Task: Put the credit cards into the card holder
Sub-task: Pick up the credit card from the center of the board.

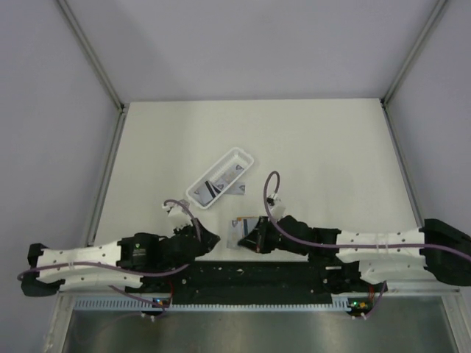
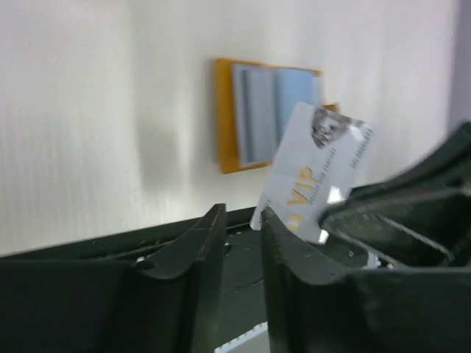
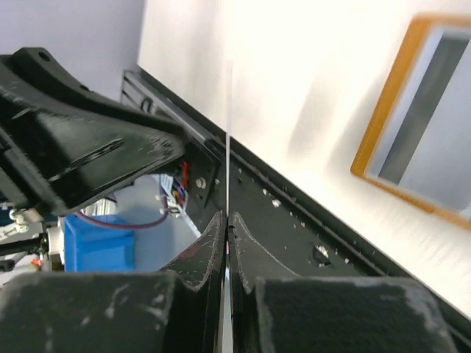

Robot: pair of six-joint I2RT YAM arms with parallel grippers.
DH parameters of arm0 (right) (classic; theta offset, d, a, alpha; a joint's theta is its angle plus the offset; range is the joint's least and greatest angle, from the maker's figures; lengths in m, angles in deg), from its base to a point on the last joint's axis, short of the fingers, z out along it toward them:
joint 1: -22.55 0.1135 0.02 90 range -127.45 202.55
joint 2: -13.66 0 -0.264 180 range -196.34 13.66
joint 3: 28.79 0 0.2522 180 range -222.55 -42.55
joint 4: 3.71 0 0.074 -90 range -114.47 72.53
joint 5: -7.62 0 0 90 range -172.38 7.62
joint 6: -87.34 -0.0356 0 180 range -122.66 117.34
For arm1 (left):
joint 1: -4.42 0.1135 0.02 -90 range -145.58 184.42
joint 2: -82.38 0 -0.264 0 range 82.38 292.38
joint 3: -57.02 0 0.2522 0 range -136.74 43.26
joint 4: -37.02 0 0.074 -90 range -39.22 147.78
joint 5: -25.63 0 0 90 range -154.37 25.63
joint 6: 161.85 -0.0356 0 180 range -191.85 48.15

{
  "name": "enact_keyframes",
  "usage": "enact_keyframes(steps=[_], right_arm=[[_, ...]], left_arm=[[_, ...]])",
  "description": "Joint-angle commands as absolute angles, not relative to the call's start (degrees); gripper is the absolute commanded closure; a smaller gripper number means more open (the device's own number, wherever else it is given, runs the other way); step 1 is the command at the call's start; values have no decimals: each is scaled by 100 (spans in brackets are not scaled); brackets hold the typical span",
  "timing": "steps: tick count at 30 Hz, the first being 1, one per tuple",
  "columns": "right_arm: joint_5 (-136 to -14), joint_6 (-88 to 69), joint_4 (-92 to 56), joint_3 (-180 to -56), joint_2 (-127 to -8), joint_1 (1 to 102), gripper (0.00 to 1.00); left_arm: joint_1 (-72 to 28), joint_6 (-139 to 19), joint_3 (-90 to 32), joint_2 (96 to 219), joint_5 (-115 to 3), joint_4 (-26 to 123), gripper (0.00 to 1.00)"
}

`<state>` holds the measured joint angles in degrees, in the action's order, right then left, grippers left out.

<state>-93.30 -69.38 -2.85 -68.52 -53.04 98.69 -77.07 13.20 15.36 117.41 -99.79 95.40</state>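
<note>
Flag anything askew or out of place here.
The VIP card is pinched on edge in the right gripper. It is tilted, and not lined up with the open card holder. A loose card seems to lie on the table beside the white tray.

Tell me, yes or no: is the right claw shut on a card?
Yes, the right claw is pressed shut on a thin card, seen edge-on in its own wrist view.

Near front edge of bench (image 1: 316, 147), card holder (image 1: 241, 228) lying open, between left end effector (image 1: 212, 237) and right end effector (image 1: 256, 235). Clamped in right end effector, standing on edge: credit card (image 2: 313, 176). Behind card holder, tray (image 1: 193, 190) with cards (image 1: 228, 173) inside; loose card (image 1: 237, 190) just right of tray.
</note>
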Motion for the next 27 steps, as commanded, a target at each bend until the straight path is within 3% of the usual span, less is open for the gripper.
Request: enact_keyframes(steps=[1, 3, 4, 5, 17, 19, 25, 27], right_arm=[[-8329, -5665, -797, -6962, -4332, 9261, 100], [-7818, -5304, -832, -6997, -3901, 9050, 100], [-7590, -5207, -841, -6988, -3725, 8971, 100], [-7388, -5136, -824, -6971, -3575, 8883, 100], [-5831, -5416, 72, -6760, -2862, 8610, 100], [-5786, -5443, 73, -6777, -2844, 8592, 100], [-6049, -5382, -243, -6794, -2520, 8496, 99], [-6129, -5303, -384, -6847, -2440, 8496, 94]], left_arm=[[-7723, -494, 1084, 11087, -10305, 8456, 63], [-7723, -1083, 1039, 10885, -10130, 7963, 52], [-7723, -1269, 1048, 10814, -10016, 7708, 36], [-7723, -1418, 1057, 10753, -9919, 7453, 29], [-7723, -2105, 1294, 10980, -8969, 5721, 27], [-7723, -2088, 1303, 11033, -8890, 5527, 36], [-7723, -2079, 1268, 11112, -8802, 5377, 92], [-7723, -2070, 1259, 11121, -8749, 5359, 100]])
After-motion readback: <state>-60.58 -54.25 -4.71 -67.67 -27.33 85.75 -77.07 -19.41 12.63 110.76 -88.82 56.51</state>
